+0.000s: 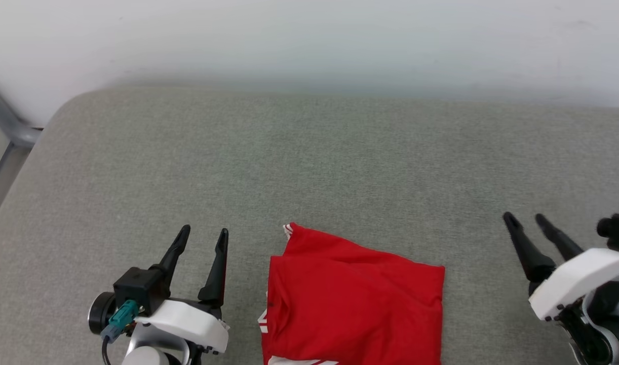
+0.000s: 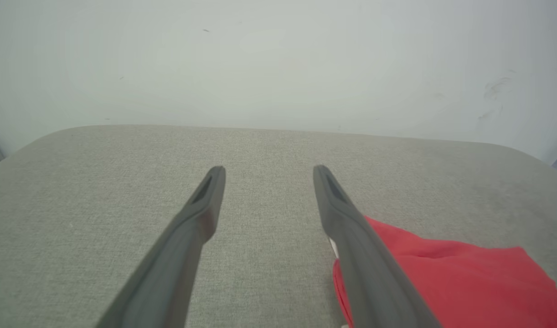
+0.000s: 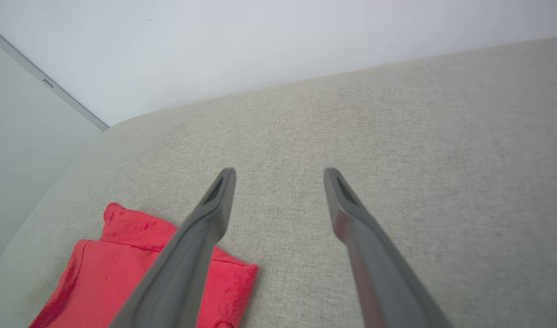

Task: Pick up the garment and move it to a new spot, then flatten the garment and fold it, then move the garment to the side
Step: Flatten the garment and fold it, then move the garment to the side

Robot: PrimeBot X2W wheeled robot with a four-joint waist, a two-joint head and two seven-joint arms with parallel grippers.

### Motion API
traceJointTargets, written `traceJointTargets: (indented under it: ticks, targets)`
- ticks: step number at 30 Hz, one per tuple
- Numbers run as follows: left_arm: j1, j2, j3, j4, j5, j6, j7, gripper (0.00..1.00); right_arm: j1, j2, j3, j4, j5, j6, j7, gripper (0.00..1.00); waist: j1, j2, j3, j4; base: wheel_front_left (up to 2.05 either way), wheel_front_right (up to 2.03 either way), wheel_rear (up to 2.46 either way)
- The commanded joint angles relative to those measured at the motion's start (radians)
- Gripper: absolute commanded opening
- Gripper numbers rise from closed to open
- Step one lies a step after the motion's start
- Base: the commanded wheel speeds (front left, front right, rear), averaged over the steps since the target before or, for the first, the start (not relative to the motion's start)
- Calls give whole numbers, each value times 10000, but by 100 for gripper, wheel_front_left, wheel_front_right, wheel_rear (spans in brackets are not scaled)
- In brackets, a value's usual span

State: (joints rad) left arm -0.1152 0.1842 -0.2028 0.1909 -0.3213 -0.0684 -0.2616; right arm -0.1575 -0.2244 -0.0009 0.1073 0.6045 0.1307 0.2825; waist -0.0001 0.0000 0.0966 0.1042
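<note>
1. Garment [image 1: 355, 299]: red, lying as a flat folded packet at the near middle of the grey pad [image 1: 309, 152], between the two grippers. Its far edge slants down toward the robot's right. Its near edge runs off the bottom of the head view, so the long axis cannot be settled.
2. Left gripper [image 1: 204, 232]: fingers apart, nothing held, hovering just beside the garment's left edge. In the left wrist view the red cloth sits right behind the right-hand finger.
3. Right gripper [image 1: 523, 218]: fingers apart, nothing held, standing well clear of the garment's right edge with bare pad between them.
4. Key relation: the garment lies to the right of the left gripper and to the left of the right one, and the left arm is the nearer.
5. Stage, as a judgement: folding looks done and the move to the side remains. It probably needs a grip low on an edge so the layers stay together.
6. Markings: white striped trim shows at the far-left corner and along the left edge. No numerals, brand or legible writing can be seen.
</note>
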Motion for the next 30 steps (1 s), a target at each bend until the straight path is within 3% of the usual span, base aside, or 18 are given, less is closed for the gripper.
traceJointTargets:
  ticks: [1, 7, 15, 30]
  targets:
    - [129, 67, 66, -28, -42, 79, -40, 100, 215, 8, -191, -193, -343, -1, -280, 100, 1, 0, -141, -198, 0, 0, 0]
    - [370, 187, 230, -36, -34, 241, -33, 100, 1077, 116, -718, -1003, -2133, -1, -1785, 100, 1, 0, -520, -496, 0, 0, 0]
    - [763, 261, 182, -182, 50, 489, 104, 100, 2276, 351, -536, -1534, -3182, -2, -3111, 100, 1, 0, -1015, -759, 0, 0, 0]
    - [1207, 419, 294, -511, -152, 765, 231, 100, 2499, 665, -322, -1708, -3241, -2, -3021, 100, 1, 0, -1049, -1025, 0, 0, 0]
